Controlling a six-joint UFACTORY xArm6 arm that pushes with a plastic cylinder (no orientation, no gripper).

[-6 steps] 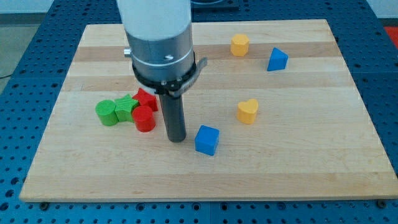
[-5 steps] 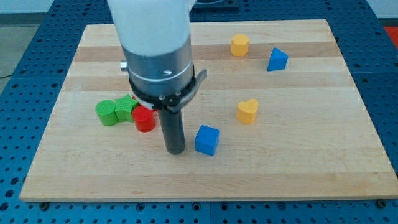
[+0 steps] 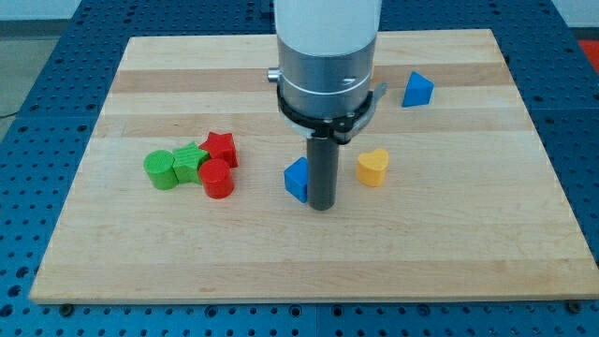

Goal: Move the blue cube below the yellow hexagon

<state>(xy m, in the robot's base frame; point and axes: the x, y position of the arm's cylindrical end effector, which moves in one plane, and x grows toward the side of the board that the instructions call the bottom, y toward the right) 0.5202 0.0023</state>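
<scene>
The blue cube (image 3: 297, 178) sits near the middle of the wooden board (image 3: 140, 253), partly hidden behind my rod. My tip (image 3: 322, 205) rests on the board touching the cube's right side, between the cube and the yellow heart (image 3: 372, 167). The yellow hexagon is hidden behind the arm's body at the view's top.
A blue triangular block (image 3: 417, 89) lies at the top right. At the left is a cluster: a green cylinder (image 3: 160, 169), a green star (image 3: 190, 162), a red star (image 3: 221, 147) and a red cylinder (image 3: 217, 178).
My tip has gone from the cube's left side round to its right side. The blue cube has shifted up and slightly left. The arm now hides the yellow hexagon.
</scene>
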